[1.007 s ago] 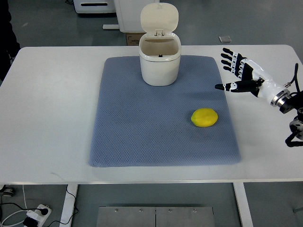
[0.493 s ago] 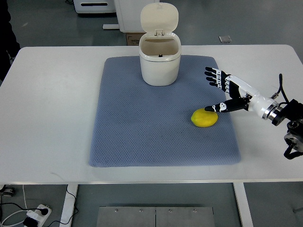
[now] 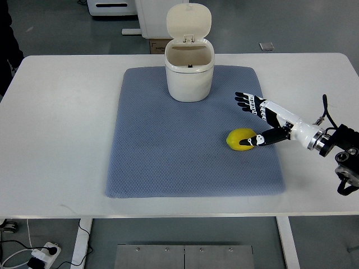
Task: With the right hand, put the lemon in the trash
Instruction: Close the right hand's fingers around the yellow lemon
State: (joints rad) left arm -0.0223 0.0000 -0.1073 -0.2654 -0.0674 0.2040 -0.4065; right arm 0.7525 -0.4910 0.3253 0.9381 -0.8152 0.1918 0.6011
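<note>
Table (image 3: 61, 140): white, smooth, matte top, rectangular, filling most of the view. Grey floor beyond its far edge.

Mat (image 3: 168, 151): blue-grey, woven or dimpled texture, soft-looking, rounded corners, lying flat mid-table.

Bin (image 3: 189, 75): cream plastic, rounded-square tub, glossy, standing at the mat's far edge. Hinged lid (image 3: 189, 21) tipped up and back, mouth open.

Right hand (image 3: 263, 119): white shell with black jointed fingers (image 3: 245, 100), arm entering from the picture's right edge, metal wrist collar and black cabling behind it. Fingers spread wide, holding nothing. Thumb stretched out low toward the fruit, the four fingers fanned above it on the far side.

Lemon (image 3: 240, 139): yellow, oval, faintly pebbled skin, lying on the mat's right part, near side of the bin and well apart from it. Thumb tip lies over its right end; cannot tell if it touches. The fingers sit just beyond the lemon, not closed on it. Lemon rests on the mat.

Against a second ago: the hand then stood off the mat's right edge, over bare table, well clear of the lemon. Half a second ago it was near, thumb at the lemon's upper right. Now it is further in and lower. Lemon, bin and mat unmoved.
</note>
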